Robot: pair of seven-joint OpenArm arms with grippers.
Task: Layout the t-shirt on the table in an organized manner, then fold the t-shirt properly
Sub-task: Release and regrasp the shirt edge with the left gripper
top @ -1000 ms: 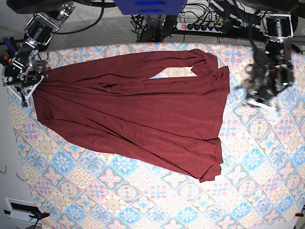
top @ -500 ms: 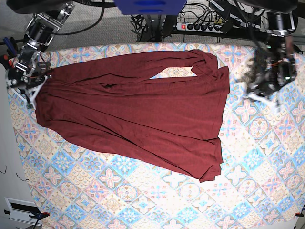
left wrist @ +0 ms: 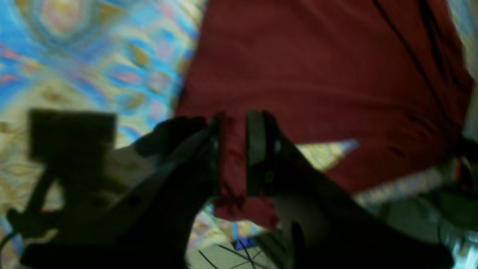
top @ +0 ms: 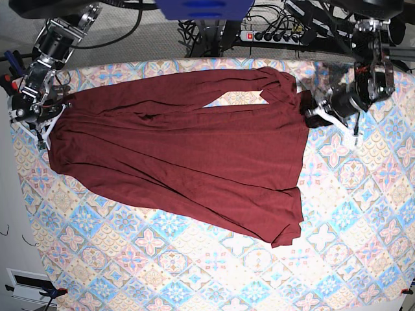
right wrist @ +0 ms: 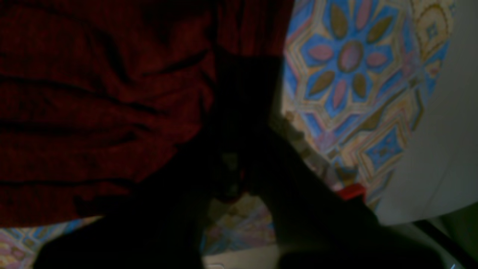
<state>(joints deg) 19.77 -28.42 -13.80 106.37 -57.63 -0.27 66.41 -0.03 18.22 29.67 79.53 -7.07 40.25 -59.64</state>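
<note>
- The table (top: 363,214) ran past the base view's edges.
- The shirt (top: 194,155) lay spread across the table's far half, one sleeve bunched at the far edge.
- The right gripper (right wrist: 239,179), dark and hard to read, sat pinched shut on the shirt's edge.
- The left gripper (left wrist: 231,153), angled low, had nothing between slightly parted fingers (left wrist: 255,149).

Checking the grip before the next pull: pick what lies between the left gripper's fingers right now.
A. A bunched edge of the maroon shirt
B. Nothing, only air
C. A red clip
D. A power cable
B. In the left wrist view, nothing sits between the fingers of the left gripper, above the shirt.
</note>
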